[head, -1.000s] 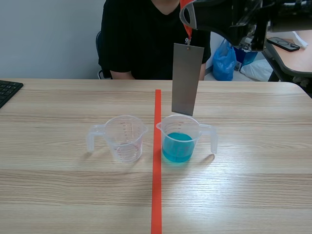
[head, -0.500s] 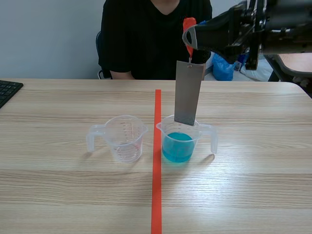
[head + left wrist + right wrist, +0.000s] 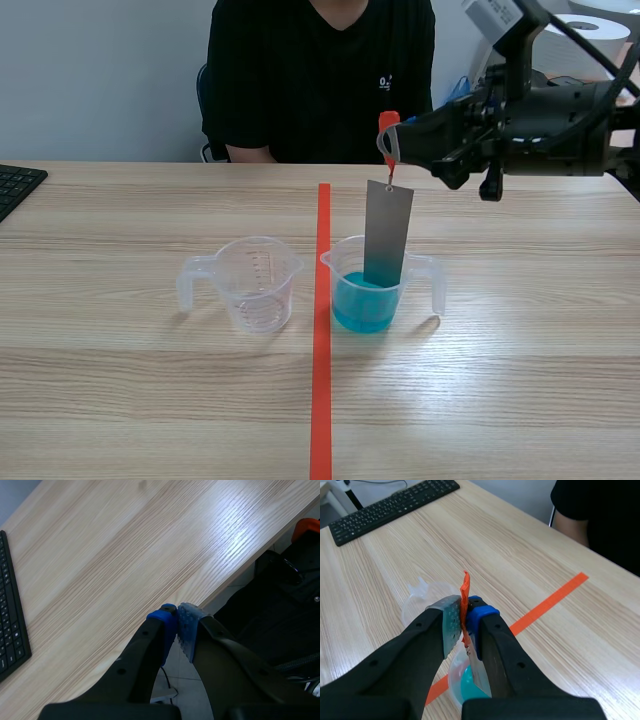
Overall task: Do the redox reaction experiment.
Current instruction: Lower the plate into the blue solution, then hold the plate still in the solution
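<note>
The grey strip [image 3: 387,235] hung upright, its lower end inside the right-hand cup [image 3: 437,285] and reaching the blue liquid [image 3: 355,305]. How deep it sat could not be told. An orange tab [image 3: 387,125] ran up from a hole at the strip's top. The right gripper [image 3: 392,148] pinched that tab between its fingers, directly above the cup, with its arm coming in from 3 o'clock. In the right wrist view the tab [image 3: 464,597] stood clamped between the two pads of the gripper [image 3: 465,620], with the strip [image 3: 479,672] and the cup [image 3: 456,680] under it.

An empty clear cup [image 3: 256,282] stood at 9 o'clock of the blue one, near it but apart, across the red tape line. Its handle pointed to 9 o'clock and the blue cup's to 3 o'clock.

Both stood on the wooden surface [image 3: 520,350]. A keyboard [image 3: 15,185] lay at its 9 o'clock edge. A person [image 3: 320,80] in black sat at 12 o'clock.

The left gripper [image 3: 177,622] hung over the surface's edge, fingers pressed together on nothing, with the keyboard [image 3: 10,615] at its 9 o'clock.
</note>
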Robot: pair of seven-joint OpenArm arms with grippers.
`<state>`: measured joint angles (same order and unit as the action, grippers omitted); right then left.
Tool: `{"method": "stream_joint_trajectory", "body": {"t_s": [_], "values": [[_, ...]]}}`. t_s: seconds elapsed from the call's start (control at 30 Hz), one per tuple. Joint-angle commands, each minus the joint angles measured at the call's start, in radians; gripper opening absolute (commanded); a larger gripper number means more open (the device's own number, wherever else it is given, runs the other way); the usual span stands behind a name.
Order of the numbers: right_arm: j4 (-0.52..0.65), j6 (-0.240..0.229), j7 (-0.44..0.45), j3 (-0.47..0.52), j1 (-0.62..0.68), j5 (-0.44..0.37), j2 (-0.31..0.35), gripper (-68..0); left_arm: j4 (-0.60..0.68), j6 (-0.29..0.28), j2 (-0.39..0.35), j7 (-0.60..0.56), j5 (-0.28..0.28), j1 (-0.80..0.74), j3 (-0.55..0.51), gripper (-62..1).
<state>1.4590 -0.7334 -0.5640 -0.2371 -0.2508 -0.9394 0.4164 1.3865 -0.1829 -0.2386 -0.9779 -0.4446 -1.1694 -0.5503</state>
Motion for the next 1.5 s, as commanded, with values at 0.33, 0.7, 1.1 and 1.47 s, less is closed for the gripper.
{"method": "stream_joint_trajectory", "body": {"t_s": [0.33,0.7,1.1,1.47], "values": [[-0.120,-0.012,0.130,-0.054,-0.015,0.129,-0.043,-66.0,0.006,0.005,-0.006,-0.013,0.013,0.005,-0.006,-56.9],[-0.128,-0.012,0.145,-0.059,-0.015,0.151,-0.043,-66.0,0.006,0.005,-0.006,-0.013,0.013,0.009,-0.006,-56.9],[-0.128,-0.012,0.145,-0.059,-0.015,0.151,-0.042,-66.0,0.006,0.005,-0.006,-0.011,0.013,0.008,-0.006,-56.9],[-0.128,-0.012,0.144,-0.059,-0.015,0.151,-0.042,-66.0,0.006,0.005,-0.006,-0.008,0.013,0.008,-0.006,-56.9]]}}
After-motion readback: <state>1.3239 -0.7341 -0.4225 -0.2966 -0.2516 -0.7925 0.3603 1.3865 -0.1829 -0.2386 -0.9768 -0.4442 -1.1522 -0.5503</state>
